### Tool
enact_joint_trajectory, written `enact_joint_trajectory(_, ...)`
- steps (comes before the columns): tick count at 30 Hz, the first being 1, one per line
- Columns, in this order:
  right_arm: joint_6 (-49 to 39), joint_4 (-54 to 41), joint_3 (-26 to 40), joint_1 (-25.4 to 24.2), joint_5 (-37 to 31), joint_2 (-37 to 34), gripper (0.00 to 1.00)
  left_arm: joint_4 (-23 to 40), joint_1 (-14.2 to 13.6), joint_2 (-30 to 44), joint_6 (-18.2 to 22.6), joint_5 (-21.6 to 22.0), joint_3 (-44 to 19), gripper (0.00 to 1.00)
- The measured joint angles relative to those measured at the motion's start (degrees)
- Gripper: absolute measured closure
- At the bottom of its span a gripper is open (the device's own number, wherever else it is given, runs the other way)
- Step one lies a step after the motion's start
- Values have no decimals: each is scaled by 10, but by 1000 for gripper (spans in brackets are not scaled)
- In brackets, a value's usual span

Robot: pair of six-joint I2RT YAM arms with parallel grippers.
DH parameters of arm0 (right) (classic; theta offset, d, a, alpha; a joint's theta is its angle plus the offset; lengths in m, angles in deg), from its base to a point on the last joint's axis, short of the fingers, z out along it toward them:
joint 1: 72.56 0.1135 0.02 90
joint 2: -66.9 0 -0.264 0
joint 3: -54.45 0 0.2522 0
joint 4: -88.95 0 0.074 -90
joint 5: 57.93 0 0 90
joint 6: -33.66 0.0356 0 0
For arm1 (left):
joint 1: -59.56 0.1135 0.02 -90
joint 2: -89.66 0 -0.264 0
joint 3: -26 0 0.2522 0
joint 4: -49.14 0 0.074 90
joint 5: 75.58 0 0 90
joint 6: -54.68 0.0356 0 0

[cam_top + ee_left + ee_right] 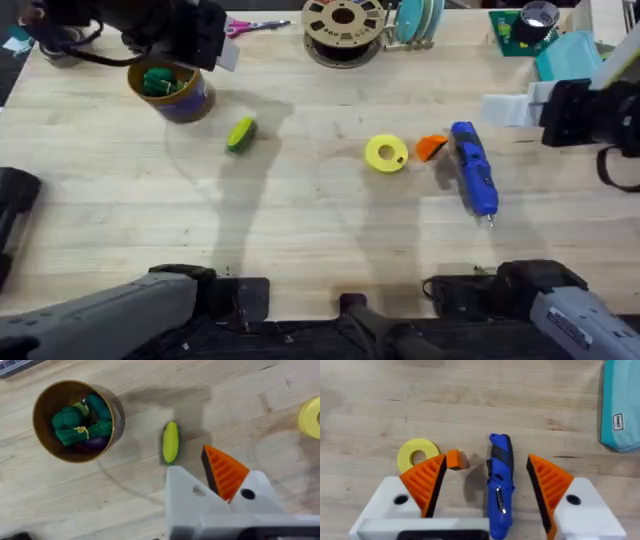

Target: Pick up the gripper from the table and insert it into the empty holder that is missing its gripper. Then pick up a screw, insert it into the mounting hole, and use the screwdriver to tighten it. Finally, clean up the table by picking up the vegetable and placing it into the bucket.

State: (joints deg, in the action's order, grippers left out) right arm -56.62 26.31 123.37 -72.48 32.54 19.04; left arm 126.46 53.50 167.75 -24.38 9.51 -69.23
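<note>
The orange ribbed gripper [431, 147] [455, 459] lies on the table [300, 220] between a flat yellow ring [386, 153] and the blue screwdriver [474, 168] [500, 485]. My right gripper [486, 460] [512, 108] hovers open above the screwdriver, with both orange tips on. My left gripper [200, 472] [215, 45] is raised near the bucket [190, 105] [75, 382] and looks shut on nothing. One of its jaws is the bare white holder [187, 492]. The yellow-green vegetable [241, 133] [170, 442] lies right of the bucket. The screw is out of view.
Dark green toy pieces [75, 427] fill the bucket. A filament spool [343, 25], scissors [255, 27] and a tape roll [538, 15] line the far edge. A teal pouch [570, 55] [620, 405] lies at the far right.
</note>
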Motion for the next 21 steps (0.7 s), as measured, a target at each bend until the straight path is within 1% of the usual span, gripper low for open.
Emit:
enact_joint_trajectory(4, 0, 0, 0, 0, 0, 0, 3, 1, 0, 0, 0, 0, 0, 987)
enact_joint_trajectory(5, 0, 0, 0, 0, 0, 0, 3, 1, 0, 0, 3, 1, 0, 943)
enact_joint_trajectory(6, 0, 0, 0, 0, 0, 0, 3, 1, 0, 0, 2, 0, 0, 805)
enact_joint_trajectory(8, 0, 0, 0, 0, 0, 0, 3, 1, 0, 0, 2, 0, 0, 471)
enact_joint_trajectory(10, 0, 0, 0, 0, 0, 0, 3, 1, 0, 0, 2, 0, 0, 179)
enact_joint_trajectory(11, 0, 0, 0, 0, 0, 0, 3, 1, 0, 0, 0, 0, 0, 58)
enact_joint_trajectory(13, 0, 0, 0, 0, 0, 0, 3, 1, 0, 0, 2, 0, 0, 18)
enact_joint_trajectory(21, 0, 0, 0, 0, 0, 0, 3, -8, 0, 0, 2, 0, 0, 15)
